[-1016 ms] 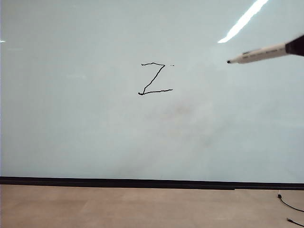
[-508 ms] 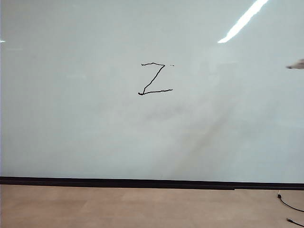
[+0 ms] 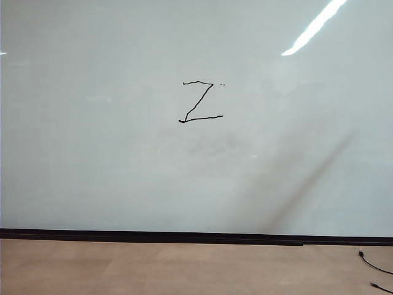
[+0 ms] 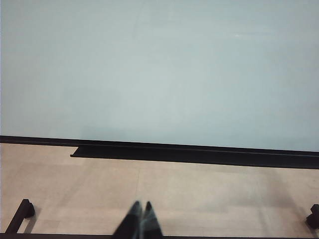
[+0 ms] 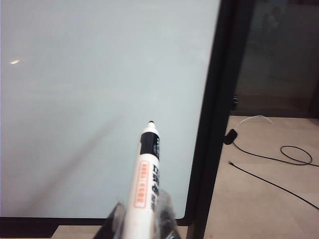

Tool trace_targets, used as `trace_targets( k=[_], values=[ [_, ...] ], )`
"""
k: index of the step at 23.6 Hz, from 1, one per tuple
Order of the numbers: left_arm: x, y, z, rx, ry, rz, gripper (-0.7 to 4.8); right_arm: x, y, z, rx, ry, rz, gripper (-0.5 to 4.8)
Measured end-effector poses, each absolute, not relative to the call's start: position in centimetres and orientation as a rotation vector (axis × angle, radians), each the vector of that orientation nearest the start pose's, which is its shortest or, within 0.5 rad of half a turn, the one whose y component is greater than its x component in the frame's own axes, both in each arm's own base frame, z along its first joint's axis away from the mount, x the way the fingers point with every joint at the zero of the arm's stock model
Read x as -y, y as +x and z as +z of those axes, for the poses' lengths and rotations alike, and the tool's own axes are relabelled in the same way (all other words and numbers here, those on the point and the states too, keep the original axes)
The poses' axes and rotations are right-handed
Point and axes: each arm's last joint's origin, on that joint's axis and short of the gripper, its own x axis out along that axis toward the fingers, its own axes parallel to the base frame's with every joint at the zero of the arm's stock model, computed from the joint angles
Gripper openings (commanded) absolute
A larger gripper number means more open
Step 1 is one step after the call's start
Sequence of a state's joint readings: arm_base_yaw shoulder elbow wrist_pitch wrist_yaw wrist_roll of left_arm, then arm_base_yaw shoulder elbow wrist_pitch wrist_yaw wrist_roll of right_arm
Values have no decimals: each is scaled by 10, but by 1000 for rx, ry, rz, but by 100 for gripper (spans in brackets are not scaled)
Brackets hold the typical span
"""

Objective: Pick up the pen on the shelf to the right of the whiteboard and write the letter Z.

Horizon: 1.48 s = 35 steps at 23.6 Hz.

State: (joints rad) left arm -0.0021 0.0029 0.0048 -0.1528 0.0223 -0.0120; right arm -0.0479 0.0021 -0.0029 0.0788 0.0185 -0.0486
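Z (image 3: 201,101) is already on the whiteboard (image 3: 92,153), a bit wobbly but readable, sitting above the middle in the exterior view, so the writing part looks done to me. Right tool (image 5: 142,219) is pinching the pen (image 5: 144,179) low on the barrel, tip pointing at the white board inside its black edge and not touching anything. Left tool (image 4: 141,219) is pressed together, empty, hanging over the floor (image 4: 199,199) in front of the board. The pen looks light and stiff, with a smooth plastic barrel that could twist or slide in the fingers, so a firm pinch on the barrel well back from the tip seems the right hold. Neither arm shows in the exterior view.
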Motion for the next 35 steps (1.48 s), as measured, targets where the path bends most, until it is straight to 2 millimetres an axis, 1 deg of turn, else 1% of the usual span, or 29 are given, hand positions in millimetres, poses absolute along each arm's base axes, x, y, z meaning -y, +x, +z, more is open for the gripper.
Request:
trace_targets(
  k=[5, 10, 18, 35],
  values=[
    [1, 96, 150, -151, -14, -23, -4, 5, 98, 170, 69, -39, -64, -4],
    [1, 96, 150, -151, -14, -23, -5, 4, 98, 163, 2, -31, -29, -5],
    [1, 96, 150, -151, -14, -23, -5, 4, 98, 161, -20, -30, -29, -5],
    [1, 96, 150, -151, -14, -23, -5, 4, 98, 161, -23, -30, -29, -5]
  ],
)
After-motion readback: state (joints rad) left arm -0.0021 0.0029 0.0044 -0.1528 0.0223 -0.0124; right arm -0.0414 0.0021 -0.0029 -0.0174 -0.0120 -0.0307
